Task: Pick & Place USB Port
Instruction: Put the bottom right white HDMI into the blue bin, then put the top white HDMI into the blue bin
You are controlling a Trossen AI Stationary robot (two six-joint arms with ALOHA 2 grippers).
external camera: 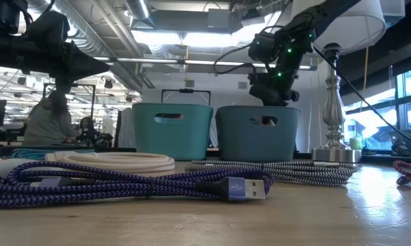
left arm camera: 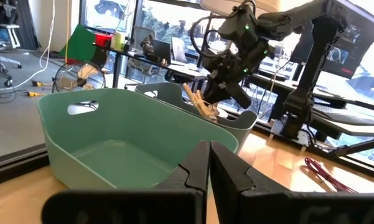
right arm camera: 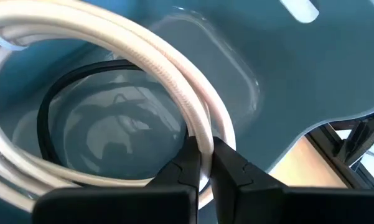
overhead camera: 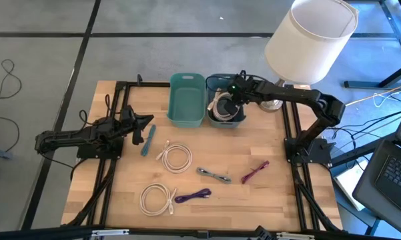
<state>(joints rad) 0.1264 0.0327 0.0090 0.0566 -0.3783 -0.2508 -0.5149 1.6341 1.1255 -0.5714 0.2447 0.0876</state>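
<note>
Overhead, a pale wooden table (overhead camera: 207,200) on a black frame is seen on a grey floor, with a white lamp shade (overhead camera: 311,37) at the upper right of the frame and a laptop (overhead camera: 395,175) at the right edge. In the low view an open workshop with ceiling ducts is seen behind, and a seated person (external camera: 49,119) at the left edge.

Two bins stand side by side at the upper centre of the high view: a green bin (overhead camera: 186,100) and, touching it on the right, a dark blue bin (overhead camera: 225,107). The right gripper (overhead camera: 232,93) is held over the dark blue bin; in its wrist view its fingers are pinched on a loop of a coiled white cable (right arm camera: 174,87), which lies inside that bin with a thin black cable (right arm camera: 62,93).

On the bare table lie two more white coils (overhead camera: 176,159) (overhead camera: 156,199), a purple braided USB cable (overhead camera: 193,195), a grey braided cable (overhead camera: 215,175), a maroon cable (overhead camera: 255,172) and a teal cable (overhead camera: 148,140).

The left gripper (overhead camera: 145,122) rests at the left of the frame, its fingers pressed together on nothing.
</note>
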